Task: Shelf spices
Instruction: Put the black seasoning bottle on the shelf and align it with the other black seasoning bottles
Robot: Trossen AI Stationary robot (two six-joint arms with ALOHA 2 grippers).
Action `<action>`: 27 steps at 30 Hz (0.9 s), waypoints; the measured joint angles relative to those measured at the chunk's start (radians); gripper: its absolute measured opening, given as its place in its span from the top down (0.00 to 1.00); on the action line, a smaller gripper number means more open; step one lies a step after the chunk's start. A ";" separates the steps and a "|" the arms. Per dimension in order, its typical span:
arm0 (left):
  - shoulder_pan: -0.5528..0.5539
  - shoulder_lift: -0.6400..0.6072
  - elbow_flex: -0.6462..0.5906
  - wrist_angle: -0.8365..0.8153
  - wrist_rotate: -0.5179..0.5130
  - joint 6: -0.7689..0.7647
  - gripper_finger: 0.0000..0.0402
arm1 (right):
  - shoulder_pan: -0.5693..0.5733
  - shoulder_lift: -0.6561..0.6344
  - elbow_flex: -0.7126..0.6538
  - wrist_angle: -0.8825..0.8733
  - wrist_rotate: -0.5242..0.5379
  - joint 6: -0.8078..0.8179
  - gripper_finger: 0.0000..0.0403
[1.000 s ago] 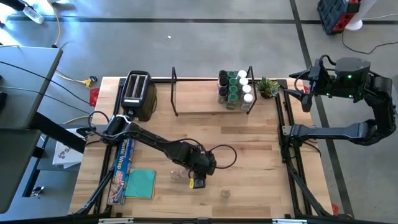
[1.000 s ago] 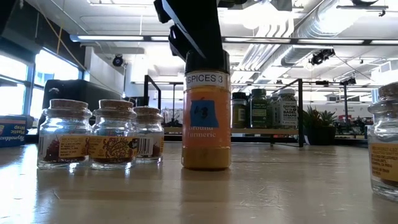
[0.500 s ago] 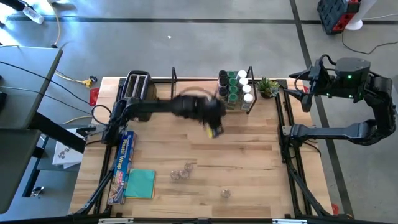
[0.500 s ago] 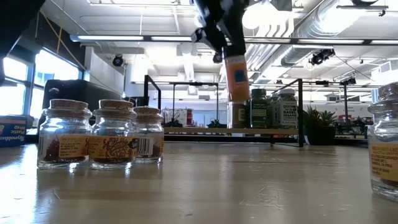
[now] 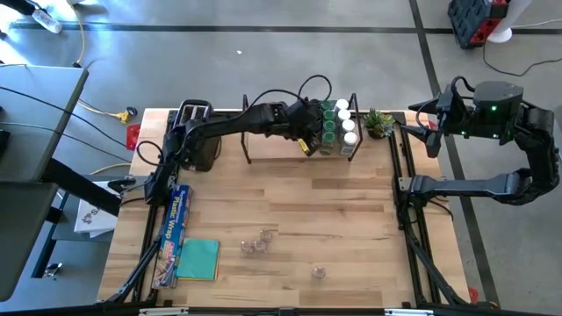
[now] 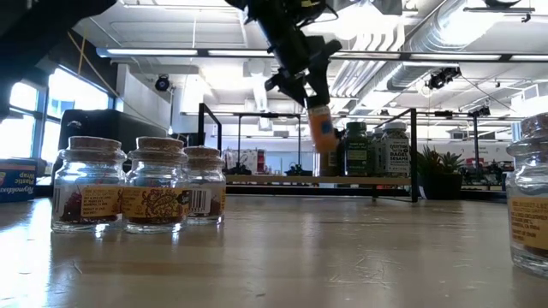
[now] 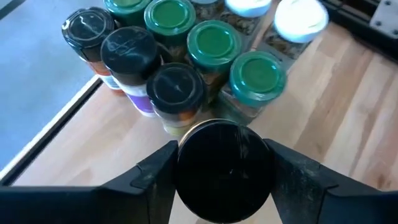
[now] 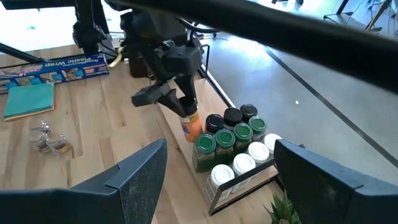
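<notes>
On the desk [image 5: 351,219], the shelf [image 5: 263,145] sits at upper centre of the high view, with jars [image 5: 338,123] clustered at its right end. The left tool [image 5: 307,139] grips an orange spice jar [image 6: 322,128] by its sides, just left of that cluster. Lower it upright into the free spot beside the dark-lidded jars [image 7: 177,87], without nudging them. The right tool [image 5: 430,132] waits open at far right.
</notes>
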 joint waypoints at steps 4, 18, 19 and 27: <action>-0.001 0.009 0.000 0.009 -0.003 0.020 0.48 | 0.000 0.000 0.000 -0.002 0.004 0.000 0.28; -0.010 0.047 -0.002 0.063 -0.012 0.016 0.47 | 0.000 0.000 0.000 -0.002 0.029 0.000 0.28; -0.010 0.047 -0.002 0.065 -0.012 0.016 0.47 | 0.000 0.000 0.000 -0.002 0.029 0.000 0.28; -0.006 0.047 -0.002 0.070 -0.011 0.009 0.47 | 0.000 0.000 0.000 -0.002 0.029 0.004 0.28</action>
